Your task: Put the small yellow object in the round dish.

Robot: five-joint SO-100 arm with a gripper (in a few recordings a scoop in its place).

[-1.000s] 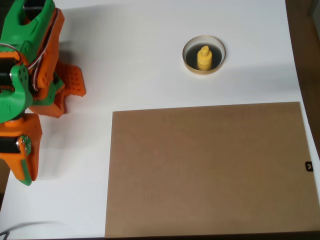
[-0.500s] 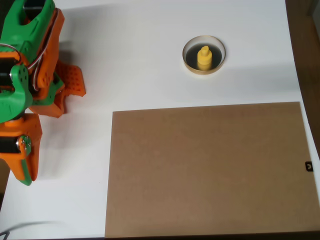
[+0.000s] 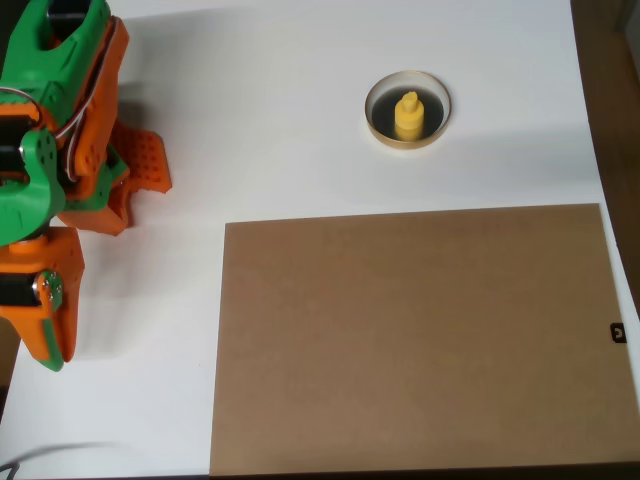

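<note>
One small yellow object (image 3: 407, 115) stands upright inside the round dish (image 3: 378, 127), knob up, its disc base on the dark floor of the dish, in the upper middle of the overhead view on the white table (image 3: 280, 110). No writing or brand can be read anywhere; a tiny dark tag (image 3: 618, 333) at the right edge of the brown board (image 3: 415, 340) carries a pale mark too small to make out. The board lies flat across the lower centre and right of the frame, well apart from the dish. The green and orange arm (image 3: 55, 150) is bunched up at the left edge, far from the dish, and its gripper (image 3: 140, 170) shows as orange and green fingers (image 3: 150, 165) pointing down the frame at the lower left; they are together. Nothing is held between them. Compared with the pictures half a second and a second ago, nothing has shifted: arm, dish, yellow piece and board all sit where they were.
</note>
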